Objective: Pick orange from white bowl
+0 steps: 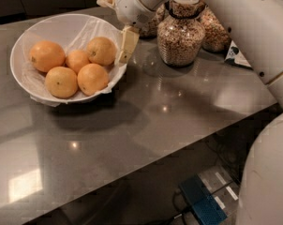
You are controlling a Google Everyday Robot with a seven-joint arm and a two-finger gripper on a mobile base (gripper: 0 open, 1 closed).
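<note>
Observed: the white bowl stands on a grey counter and is lined with crinkly translucent film. It holds five oranges.

The orange lies at the bowl's right rear, resting against the inner wall just below the rim. The four other oranges fill the bowl's centre, left and front. A smaller one touches the task fruit on its left and a rounder one sits just in front of it.

The gripper hangs over the bowl's right rim, with its pale tip pointing down and slightly toward the bowl. The tip is level with the rim and close against it. Whether it touches the rim cannot be told.

The orange sits immediately to the bowl side of that tip, with only a small gap between them. There is no contact with the fruit. Whether the gripper is parted or closed cannot be told from this view.

The white arm reaches in from beyond the bowl's right side. Grain-filled glass jars stand on the counter to the right of the bowl, past the gripper.
</note>
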